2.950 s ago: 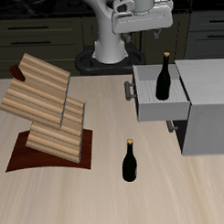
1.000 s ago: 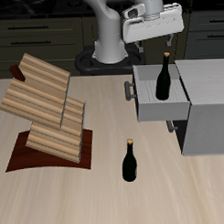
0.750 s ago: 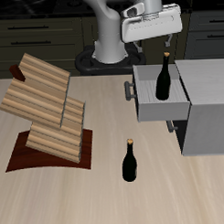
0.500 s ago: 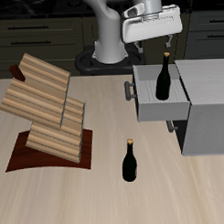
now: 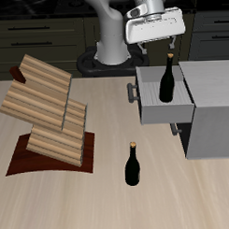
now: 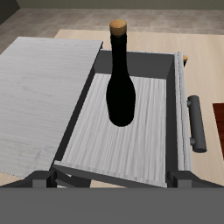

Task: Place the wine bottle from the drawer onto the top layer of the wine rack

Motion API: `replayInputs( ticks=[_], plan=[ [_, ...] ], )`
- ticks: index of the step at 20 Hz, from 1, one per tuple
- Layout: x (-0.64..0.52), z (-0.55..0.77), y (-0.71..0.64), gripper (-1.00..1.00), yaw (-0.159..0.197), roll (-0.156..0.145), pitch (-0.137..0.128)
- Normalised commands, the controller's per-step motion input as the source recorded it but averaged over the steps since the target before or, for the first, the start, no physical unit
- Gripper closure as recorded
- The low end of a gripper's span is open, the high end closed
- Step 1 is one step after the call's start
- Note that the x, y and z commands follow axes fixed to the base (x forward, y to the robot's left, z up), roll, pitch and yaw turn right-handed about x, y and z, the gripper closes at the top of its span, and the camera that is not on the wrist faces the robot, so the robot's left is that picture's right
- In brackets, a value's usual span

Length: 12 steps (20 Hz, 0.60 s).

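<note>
The wine bottle (image 5: 168, 82) stands upright inside the open grey drawer (image 5: 155, 107), dark glass with a small gold cap (image 6: 116, 26). In the wrist view the bottle (image 6: 119, 87) rises from the ribbed drawer floor (image 6: 140, 131). My gripper (image 5: 168, 40) hangs above and slightly behind the bottle's cap, apart from it. In the wrist view my gripper (image 6: 114, 180) is open, its two fingertips (image 6: 42, 179) spread wide with nothing between them. The wine rack (image 5: 48, 114) stands at the table's other end, its top layer (image 5: 42, 75) a tilted slatted slab with nothing on it.
A second dark bottle (image 5: 133, 165) stands on the table near the front edge, between rack and cabinet. The grey cabinet (image 5: 212, 108) holds the drawer. The drawer's handle (image 6: 196, 122) shows beside the drawer's front wall.
My gripper has shifted sideways from over the table's back toward the drawer and now sits above the bottle; in the last second it barely moved. Bottles, drawer and rack stay put.
</note>
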Motion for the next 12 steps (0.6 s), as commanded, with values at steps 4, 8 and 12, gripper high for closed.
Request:
replayInputs(
  ticks=[4, 8, 12],
  plan=[
    [0.02, -0.06, -0.01, -1.0, -0.021, -0.029, -0.069],
    [-0.04, 0.05, -0.02, -1.0, 0.001, -0.026, -0.107],
    [-0.09, 0.09, 0.01, -1.0, 0.045, -0.034, -0.263]
  ],
)
